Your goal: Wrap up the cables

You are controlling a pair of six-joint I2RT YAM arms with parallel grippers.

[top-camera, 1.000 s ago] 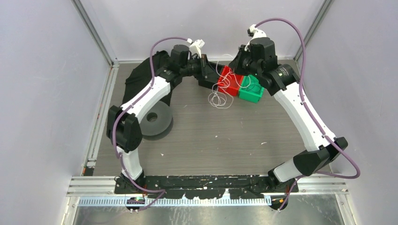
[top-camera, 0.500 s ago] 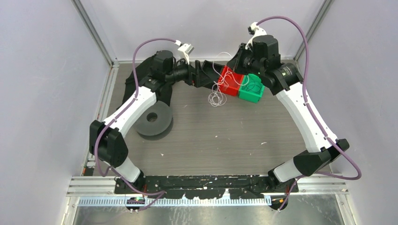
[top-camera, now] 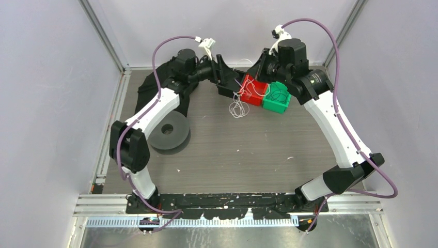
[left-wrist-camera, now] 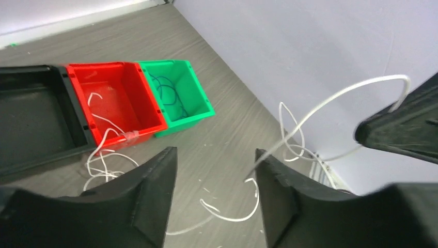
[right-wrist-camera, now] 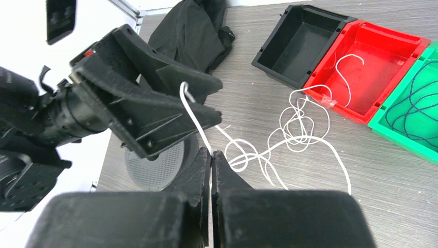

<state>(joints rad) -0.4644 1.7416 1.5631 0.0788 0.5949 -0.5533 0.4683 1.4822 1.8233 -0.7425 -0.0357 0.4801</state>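
Right tool (right-wrist-camera: 212, 154) was clamped shut on a raised strand of the cables (right-wrist-camera: 298, 123), apparently for winding. Left tool (left-wrist-camera: 214, 160) gaped open, empty, beside it. Loose loops spilled from red bin (right-wrist-camera: 387, 77) onto counter (right-wrist-camera: 320, 206).

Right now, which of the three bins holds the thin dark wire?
The green bin, at the end of the row. Dark wire curls on its floor, while the red bin beside it holds only white cable.
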